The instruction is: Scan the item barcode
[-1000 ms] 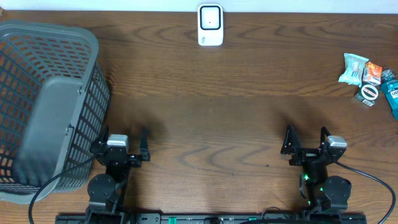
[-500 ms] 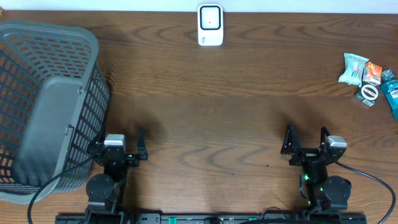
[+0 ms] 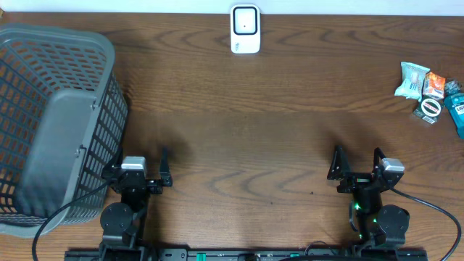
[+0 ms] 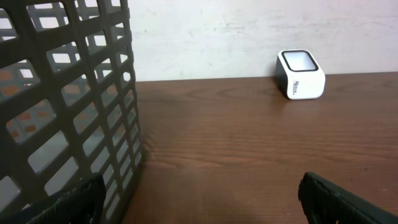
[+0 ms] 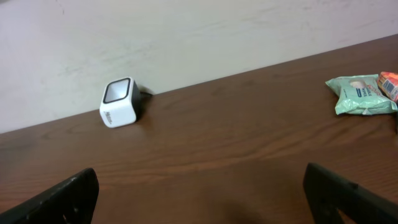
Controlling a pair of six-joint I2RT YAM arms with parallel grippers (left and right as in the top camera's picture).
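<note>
The white barcode scanner (image 3: 245, 29) stands at the table's far edge, its window facing up; it also shows in the left wrist view (image 4: 301, 74) and the right wrist view (image 5: 120, 102). Small items lie at the far right: a pale green packet (image 3: 411, 80) (image 5: 362, 93), an orange packet (image 3: 435, 85), a dark green box with a round white label and a teal bottle (image 3: 455, 109). My left gripper (image 3: 140, 159) (image 4: 202, 205) rests open near the front edge beside the basket, holding nothing. My right gripper (image 3: 357, 156) (image 5: 202, 199) rests open at the front right, far from the items.
A large grey mesh basket (image 3: 109, 51) fills the left side of the table, and its wall (image 4: 68, 112) stands close to my left gripper. Black cables run from both grippers near the front edge.
My left gripper has edged slightly left toward the basket. The right arm and the items have not moved.
</note>
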